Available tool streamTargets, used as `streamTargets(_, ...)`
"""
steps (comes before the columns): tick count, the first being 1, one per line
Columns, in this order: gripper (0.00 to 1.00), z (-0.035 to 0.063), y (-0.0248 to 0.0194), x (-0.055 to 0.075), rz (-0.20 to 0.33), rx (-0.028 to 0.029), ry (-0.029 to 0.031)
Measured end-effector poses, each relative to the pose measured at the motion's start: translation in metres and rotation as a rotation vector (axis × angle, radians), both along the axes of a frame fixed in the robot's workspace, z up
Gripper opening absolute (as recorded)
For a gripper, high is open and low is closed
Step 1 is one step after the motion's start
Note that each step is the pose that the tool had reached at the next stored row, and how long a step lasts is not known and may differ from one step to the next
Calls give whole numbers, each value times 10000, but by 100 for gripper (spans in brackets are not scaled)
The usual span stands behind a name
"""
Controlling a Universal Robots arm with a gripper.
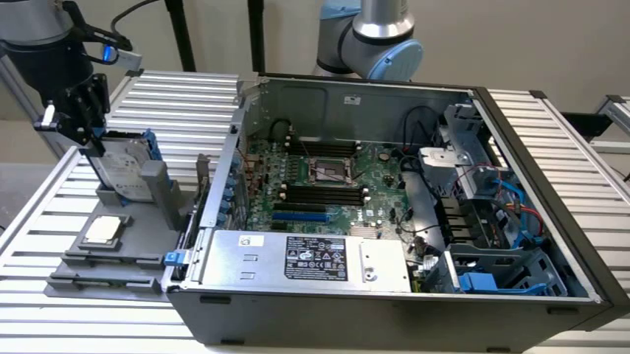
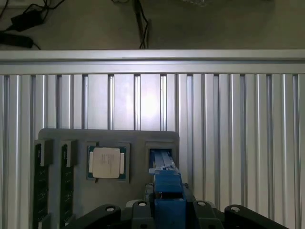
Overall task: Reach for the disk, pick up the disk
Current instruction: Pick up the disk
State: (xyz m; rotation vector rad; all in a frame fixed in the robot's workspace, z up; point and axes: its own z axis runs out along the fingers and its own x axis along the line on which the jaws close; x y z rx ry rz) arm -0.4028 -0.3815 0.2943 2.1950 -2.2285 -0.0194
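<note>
The robot's hand [image 1: 91, 147] is at the exterior view's left, on the upper edge of the disk [image 1: 123, 174]. The disk stands on edge, leaning slightly, in a slot of a grey fixture [image 1: 147, 215] on the slatted aluminium desk [image 1: 551, 125]. In the wrist view the hand [image 2: 169, 211] is pinching the disk [image 2: 167, 183] by its bright blue bracket, which sits between the jaws with no gap showing on either side. The disk's lower end is in the fixture's [image 2: 138, 140] slot.

A square silver processor chip [image 1: 103, 230] lies flat in a recess of the same fixture, just beside the disk; it also shows in the wrist view [image 2: 107, 162]. At the exterior view's right of the fixture, an open computer case [image 1: 394, 316] lies on the desk [image 2: 228, 119], with its green motherboard [image 1: 325, 177] and silver power supply [image 1: 305, 258] exposed.
</note>
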Motion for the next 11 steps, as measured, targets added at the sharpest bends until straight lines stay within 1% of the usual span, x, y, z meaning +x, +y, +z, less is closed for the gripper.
streamTargets(11, 33, 10, 0, 0, 0, 0, -1)
